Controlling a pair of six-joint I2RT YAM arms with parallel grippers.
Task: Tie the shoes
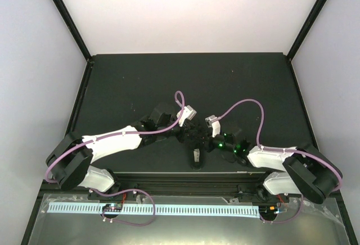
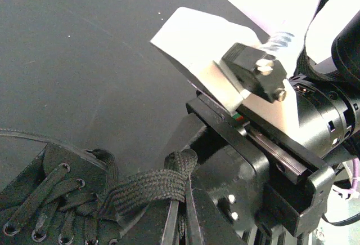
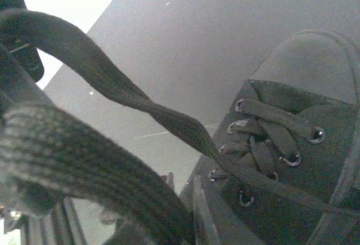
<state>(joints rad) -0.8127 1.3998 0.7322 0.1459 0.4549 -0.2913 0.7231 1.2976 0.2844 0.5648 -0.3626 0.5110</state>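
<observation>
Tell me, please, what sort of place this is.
Probably a robotics lab test cell: a black table walled by white panels, with a left arm and right arm bolted at its near edge.

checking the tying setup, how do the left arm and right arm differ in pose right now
The left arm reaches far across to the shoe; the right arm is folded shorter. The right arm shows green lights, the left arm none. Both meet at the shoe and trail purple cables.
</observation>
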